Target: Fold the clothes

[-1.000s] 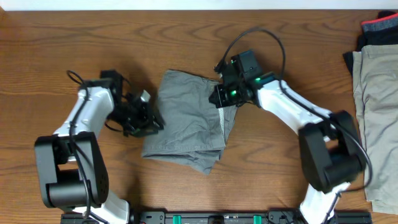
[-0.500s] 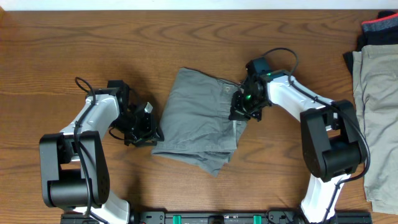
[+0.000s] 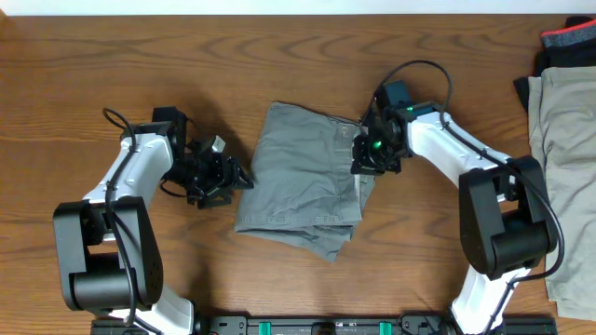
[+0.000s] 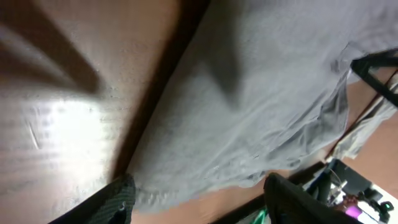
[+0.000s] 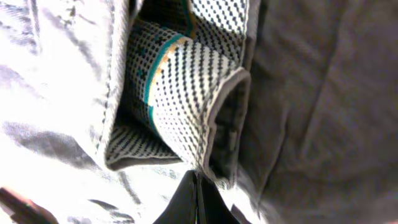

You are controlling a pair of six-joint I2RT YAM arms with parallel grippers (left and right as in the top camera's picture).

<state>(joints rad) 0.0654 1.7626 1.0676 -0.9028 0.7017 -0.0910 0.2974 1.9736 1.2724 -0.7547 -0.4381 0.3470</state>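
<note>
I am looking down on the wooden worktop (image 3: 186,56), where the grey shorts (image 3: 303,186) are lying near the middle, folded over into a rough rectangle with the lower right corner sticking out as a loose point.

The left hand (image 3: 233,175) is sitting low just beside the left edge of the shorts. In the left wrist view its 2 fingers (image 4: 118,199) are standing well apart with nothing between them, so I am reading it as open; the grey cloth is spreading out ahead of them across the wood.

The right hand (image 3: 366,160) is resting on the right edge of the shorts, near the upper corner. In the right wrist view its dark fingertips (image 5: 186,208) are lying tight together against the fabric, so it is closed, though I cannot tell whether any fold is caught between them. Just above them a pocket is gaping and showing its white dotted mesh lining (image 5: 180,87) with a teal stripe.

The khaki trousers (image 3: 559,167) are lying along the far right edge, right beside the right arm, with a dark garment (image 3: 568,42) showing a red band above them.
</note>
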